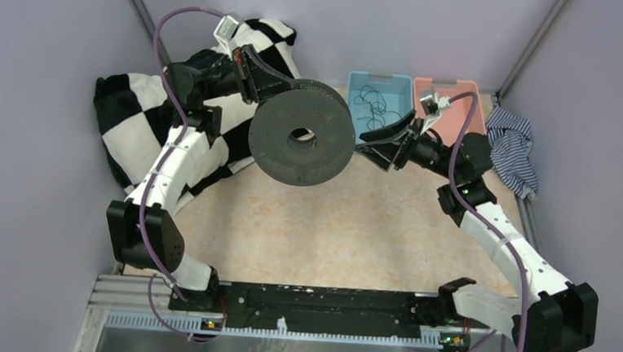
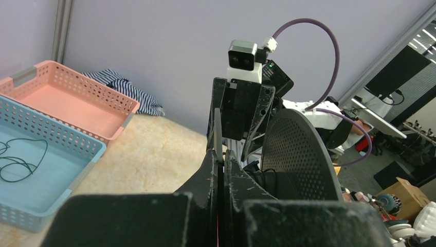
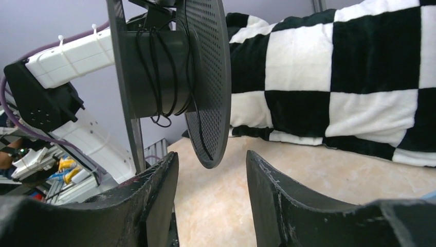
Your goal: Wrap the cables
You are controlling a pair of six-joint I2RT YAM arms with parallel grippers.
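Observation:
A dark round perforated spool (image 1: 301, 134) hangs in the air over the table, held on edge. My left gripper (image 1: 280, 80) is shut on the rim of one flange (image 2: 218, 131), seen edge-on between the fingers in the left wrist view. A thin black cable (image 3: 165, 67) is wound a few loose turns on the spool's core, with a loose end hanging along the flange (image 3: 205, 77). My right gripper (image 1: 368, 139) is open and empty, just right of the spool; in its own view the gripper (image 3: 212, 159) sits just below the flange. More thin black cables (image 1: 370, 106) lie in the blue basket (image 1: 379, 84).
A pink basket (image 1: 454, 91) stands right of the blue one at the back. A striped cloth (image 1: 510, 143) lies at the far right. A black-and-white checkered blanket (image 1: 144, 125) covers the back left. Both baskets show in the left wrist view (image 2: 67, 103).

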